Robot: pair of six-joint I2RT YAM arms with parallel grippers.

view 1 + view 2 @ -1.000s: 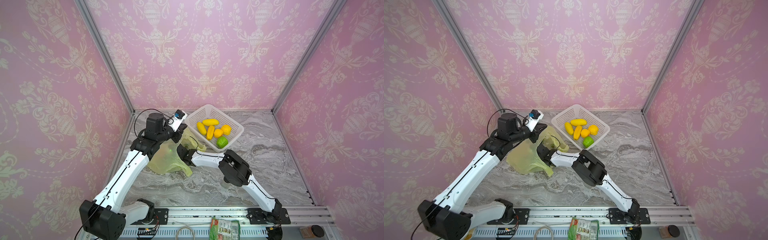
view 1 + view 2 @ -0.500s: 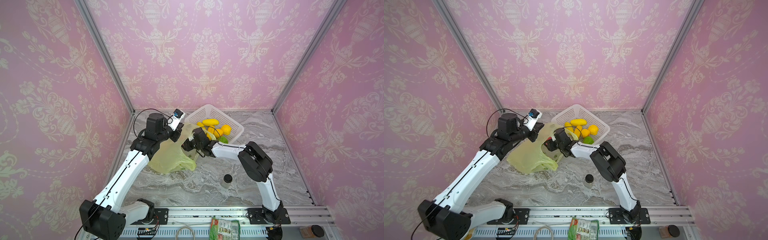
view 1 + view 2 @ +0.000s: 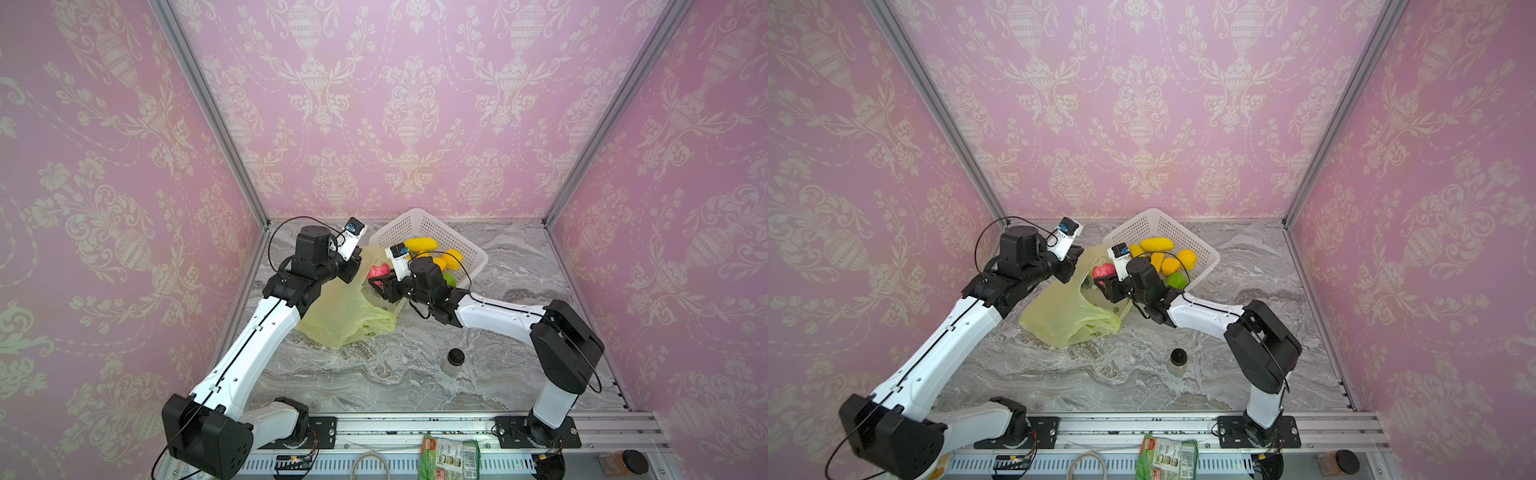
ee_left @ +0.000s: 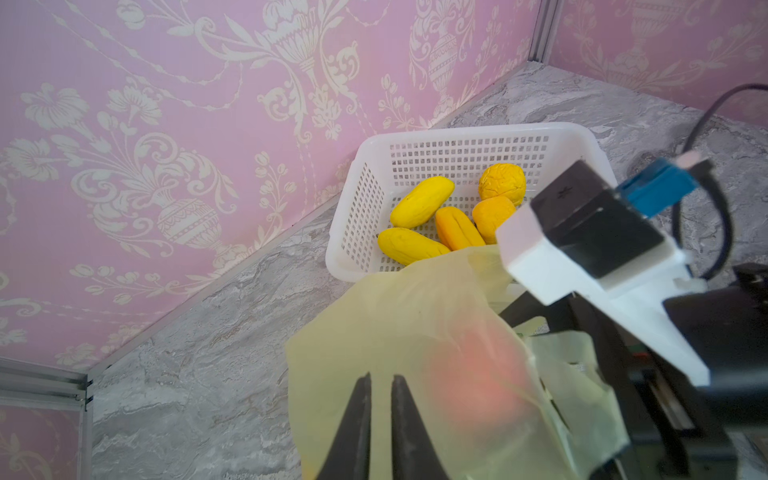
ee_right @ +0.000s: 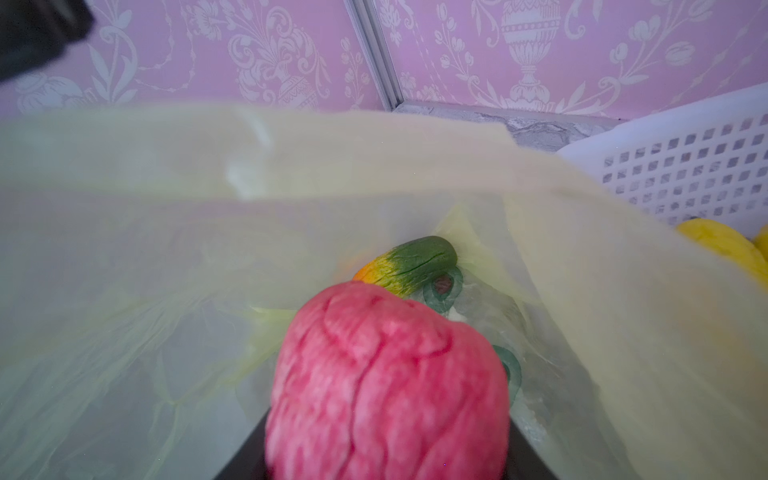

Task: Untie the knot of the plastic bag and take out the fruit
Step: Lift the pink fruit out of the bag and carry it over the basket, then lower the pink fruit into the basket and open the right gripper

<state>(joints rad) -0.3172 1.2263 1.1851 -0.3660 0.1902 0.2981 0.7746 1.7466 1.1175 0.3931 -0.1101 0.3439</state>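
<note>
The right claw [image 3: 379, 277] was clamped on a pink fruit [image 5: 386, 382], rounded and wrinkled, held at the open mouth of the bag [image 3: 345, 311]. The left claw [image 4: 381, 380] was pinched together on the bag's thin film and held 1 edge raised, as both top views showed.

The bag was translucent yellow-green and crumpled. Its lower part lay on the tabletop toward the back-left corner. Green ring-shaped prints [image 5: 442, 291] marked it, but no letters could be read. Inside lay a green-orange oblong fruit [image 5: 411, 262].

Just beside the bag, at the tabletop's back edge, stood a white perforated basket [image 4: 457, 153]. The raised film overlapped its near rim in the left wrist view. It held 2 long yellow fruits [image 4: 422, 201], 1 long orange one, 1 orange round, 1 bumpy yellow ball [image 4: 502, 185] and 1 green round [image 3: 1177, 280].

Toward the front edge stood a small jar [image 3: 455, 361] with a black lid. On the front rail lay a green packet [image 3: 449, 457] with a barcode, its print too small to read.
</note>
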